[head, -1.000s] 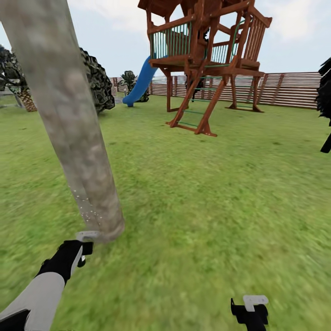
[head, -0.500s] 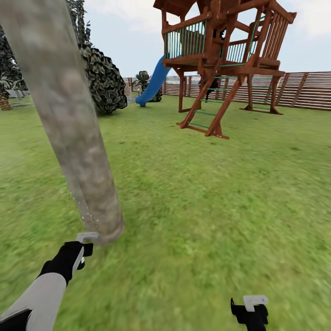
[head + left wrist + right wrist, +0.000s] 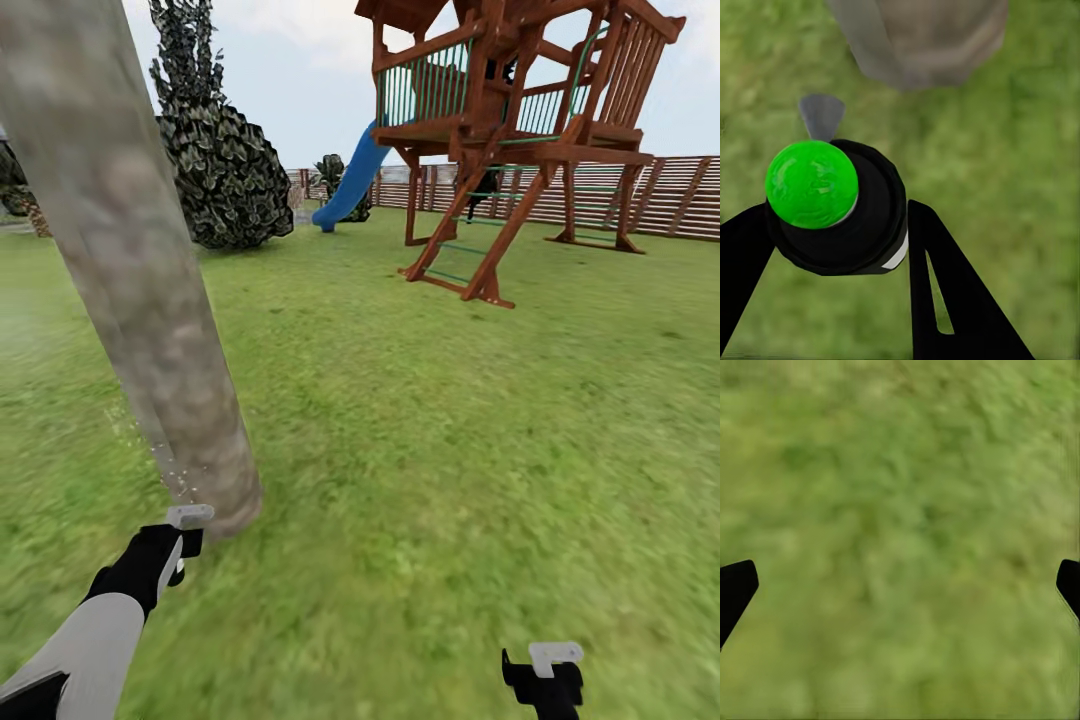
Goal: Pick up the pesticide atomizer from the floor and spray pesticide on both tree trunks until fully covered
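1. Pinching the pesticide atomizer [image 3: 832,206], your left gripper [image 3: 832,247] has one black finger on each side of its black body; its green round cap [image 3: 811,184] faces the wrist camera and a grey nozzle [image 3: 821,116] points toward the tree trunk [image 3: 922,37].
2. From the head view, your left gripper [image 3: 165,550] hangs low over the grass floor [image 3: 450,450], just beside the foot of the leaning grey-brown tree trunk [image 3: 130,250]; small pale droplets [image 3: 160,465] speckle the air by the trunk's lower part.
3. Your right gripper [image 3: 545,680] sits low and well apart from the trunk; its fingers [image 3: 735,589] are spread wide, with only lawn between them.
4. Beyond you stand a wooden play tower [image 3: 510,130] with a blue slide [image 3: 350,185], a dark bush [image 3: 225,170], and the slatted fence [image 3: 660,195] at the lawn's far edge.
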{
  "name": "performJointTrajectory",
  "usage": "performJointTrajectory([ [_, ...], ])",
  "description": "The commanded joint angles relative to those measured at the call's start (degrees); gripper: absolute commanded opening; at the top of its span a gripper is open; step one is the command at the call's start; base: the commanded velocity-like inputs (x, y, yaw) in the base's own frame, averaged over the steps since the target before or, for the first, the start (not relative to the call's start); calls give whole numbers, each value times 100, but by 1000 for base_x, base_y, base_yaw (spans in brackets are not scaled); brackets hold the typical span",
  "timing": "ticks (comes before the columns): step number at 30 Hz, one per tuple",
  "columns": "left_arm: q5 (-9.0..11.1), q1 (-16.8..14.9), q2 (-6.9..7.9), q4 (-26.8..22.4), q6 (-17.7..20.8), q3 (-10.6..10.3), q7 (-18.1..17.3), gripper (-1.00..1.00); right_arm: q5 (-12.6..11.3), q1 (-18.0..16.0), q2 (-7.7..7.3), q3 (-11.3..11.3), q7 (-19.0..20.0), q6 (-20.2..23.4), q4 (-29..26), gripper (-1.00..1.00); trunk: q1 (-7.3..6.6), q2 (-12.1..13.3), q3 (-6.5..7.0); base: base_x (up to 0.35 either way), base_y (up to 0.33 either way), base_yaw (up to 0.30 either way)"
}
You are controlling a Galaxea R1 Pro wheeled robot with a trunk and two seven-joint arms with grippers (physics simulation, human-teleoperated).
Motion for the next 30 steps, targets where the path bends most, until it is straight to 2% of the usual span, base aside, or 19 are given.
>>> performJointTrajectory([
  [1,-4,-3,-4,-5,24,14,6,-100,60,-3,1,-43,-14,-17,7,100,1,-2,-5,161,-244,277],
  [14,-3,-1,-7,-5,19,14,6,-100,60,-3,1,-43,-14,-17,12,100,1,-2,-5,153,-245,274],
  [25,-4,0,-4,-5,19,14,6,-100,60,-3,1,-43,-14,-17,11,100,1,-2,-5,93,-263,15],
  [30,-4,-1,3,-5,19,14,6,-100,60,-3,1,-43,-14,-17,12,100,1,-2,-5,78,-268,231],
])
